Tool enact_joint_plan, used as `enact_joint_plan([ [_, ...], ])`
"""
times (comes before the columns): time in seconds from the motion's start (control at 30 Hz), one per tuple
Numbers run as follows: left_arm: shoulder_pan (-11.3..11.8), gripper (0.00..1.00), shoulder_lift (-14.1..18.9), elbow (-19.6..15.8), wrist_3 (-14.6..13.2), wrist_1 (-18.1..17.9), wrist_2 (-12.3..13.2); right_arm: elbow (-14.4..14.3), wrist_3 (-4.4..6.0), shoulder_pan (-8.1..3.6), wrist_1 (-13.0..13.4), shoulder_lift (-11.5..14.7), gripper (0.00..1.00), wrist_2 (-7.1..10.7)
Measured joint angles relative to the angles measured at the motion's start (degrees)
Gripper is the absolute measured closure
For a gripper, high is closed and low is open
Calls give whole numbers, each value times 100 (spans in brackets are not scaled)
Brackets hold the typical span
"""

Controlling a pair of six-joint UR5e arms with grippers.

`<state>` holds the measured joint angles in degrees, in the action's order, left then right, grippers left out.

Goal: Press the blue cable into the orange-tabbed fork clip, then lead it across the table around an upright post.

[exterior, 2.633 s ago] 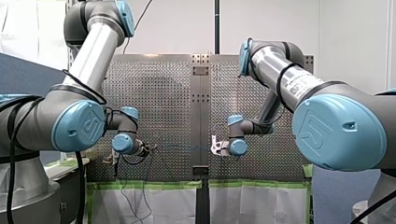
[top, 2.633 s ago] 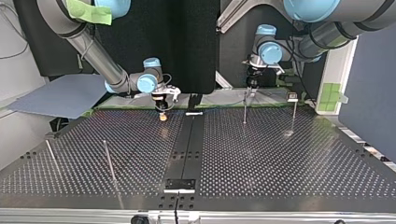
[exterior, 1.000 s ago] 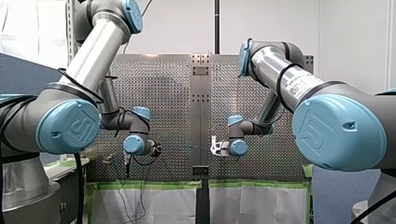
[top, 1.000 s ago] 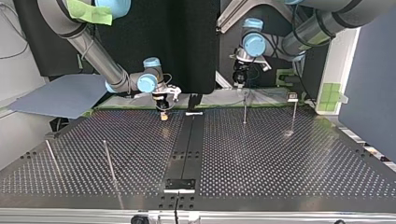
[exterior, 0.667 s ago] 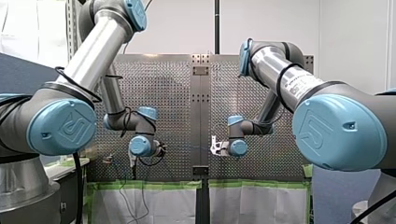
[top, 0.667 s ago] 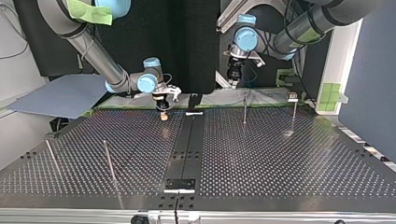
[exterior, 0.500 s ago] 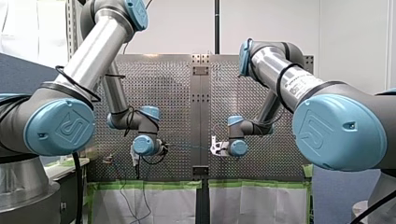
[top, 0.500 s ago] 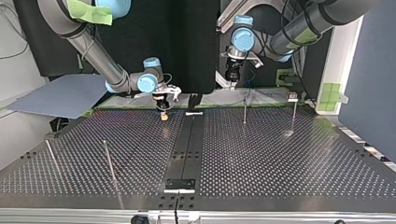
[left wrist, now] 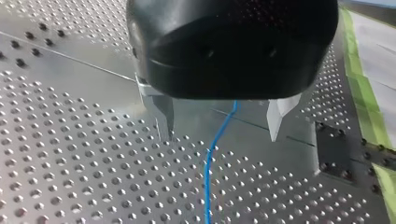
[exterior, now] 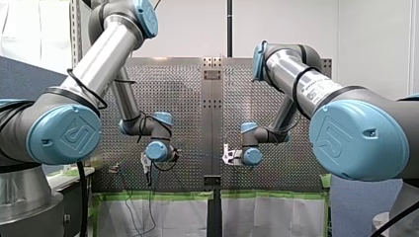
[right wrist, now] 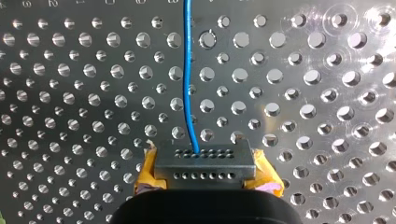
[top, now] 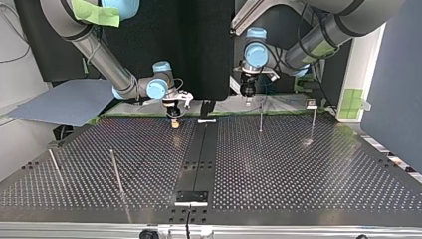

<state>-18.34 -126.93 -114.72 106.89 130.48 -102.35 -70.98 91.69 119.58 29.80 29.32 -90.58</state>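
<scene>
Across the perforated metal table (top: 308,174), my right gripper (right wrist: 204,161) pinches the thin blue cable (right wrist: 187,70), anchoring it. My left gripper (left wrist: 219,135) straddles the cable, jaws wide, likely to slide toward my right gripper.

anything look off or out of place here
Nothing spilled or damaged. One oddity: the thin blue cable runs between the open metal fingers of my left gripper, touching neither, so only my right gripper, with yellow pads, holds it.
</scene>
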Motion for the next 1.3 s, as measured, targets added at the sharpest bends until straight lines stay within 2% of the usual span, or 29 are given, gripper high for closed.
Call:
enact_joint_plan([
  [0.23,27,0,-319,274,-9,-6,-147,1,0,0,0,-4,98,27],
  [0.43,50,0,-392,472,2,3,-174,3,0,-3,1,-8,98,29],
  [0.67,101,0,-395,503,17,-3,-146,1,0,-4,8,-8,98,28],
  [0.9,185,0,-397,556,109,-1,-6,1,0,1,2,-9,98,33],
  [1.13,240,0,-418,822,136,135,66,1,0,6,1,-9,98,73],
  [1.3,263,0,-591,1049,83,351,50,2,1,8,0,-9,98,89],
])
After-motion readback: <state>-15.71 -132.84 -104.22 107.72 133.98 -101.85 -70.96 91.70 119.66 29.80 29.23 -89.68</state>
